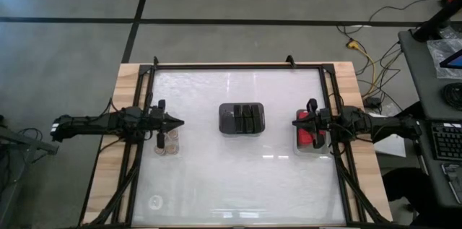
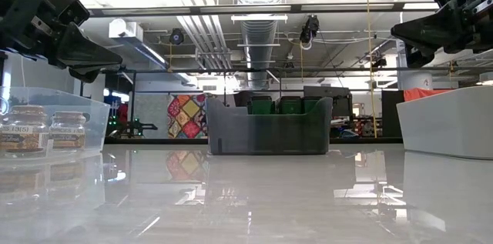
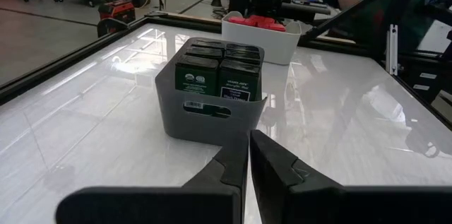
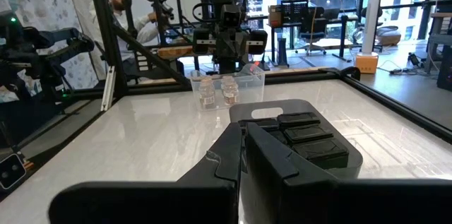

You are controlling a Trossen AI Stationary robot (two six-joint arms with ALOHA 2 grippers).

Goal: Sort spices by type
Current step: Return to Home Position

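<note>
A grey bin [image 1: 242, 118] at the table's middle holds several dark blocks [image 3: 219, 75]. At the left, a clear tray [image 2: 85, 117] holds a few tan-topped jars [image 2: 46, 130]. At the right, a white tray [image 1: 310, 141] holds red blocks [image 3: 260, 20]. My left gripper [image 1: 182, 123] hangs shut above the clear tray, pointing at the bin. Above the white tray, my right gripper [image 1: 294, 123] is shut too and also points at the bin. Neither gripper holds anything.
A black frame [image 1: 238, 66] runs around the white tabletop, with wooden edges outside it. Bare tabletop [image 1: 245, 186] lies between the trays and toward the near edge. A person [image 4: 120, 5] is at work beyond the table's left side.
</note>
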